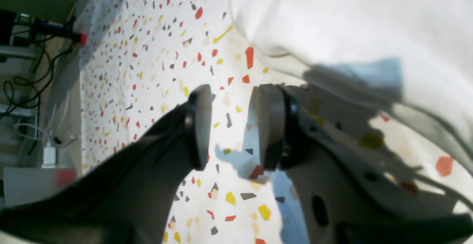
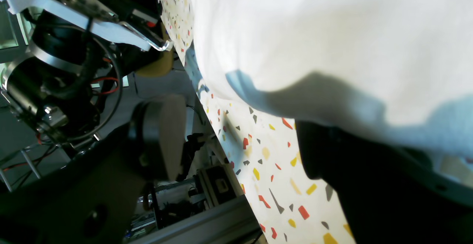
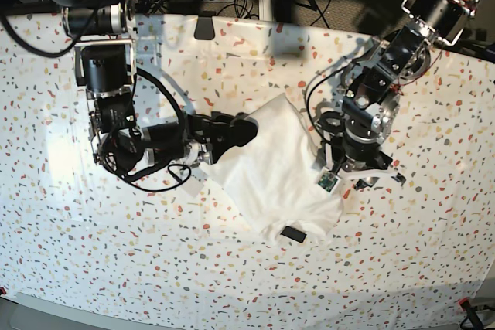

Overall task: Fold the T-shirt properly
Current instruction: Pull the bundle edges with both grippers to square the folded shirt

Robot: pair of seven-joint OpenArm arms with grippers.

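Observation:
The white T-shirt (image 3: 274, 171) lies folded into a slanted bundle in the middle of the table, plain side up, with its small black neck label (image 3: 294, 233) near the lower end. My right gripper (image 3: 234, 130) sits at the bundle's upper left edge. In the right wrist view this gripper (image 2: 240, 140) is open wide, and the T-shirt (image 2: 314, 40) hangs over its far finger. My left gripper (image 3: 358, 175) hovers just off the bundle's right edge. Its pads (image 1: 201, 125) stand apart over bare table cover, holding nothing, with the T-shirt (image 1: 351, 26) beside them.
The speckled terrazzo table cover (image 3: 433, 229) spreads all around the shirt. A black bracket (image 3: 204, 28) and cables sit at the back edge. A red-tipped clamp (image 1: 82, 38) marks a table edge, and beyond the near edge are a metal rail (image 2: 207, 225) and equipment.

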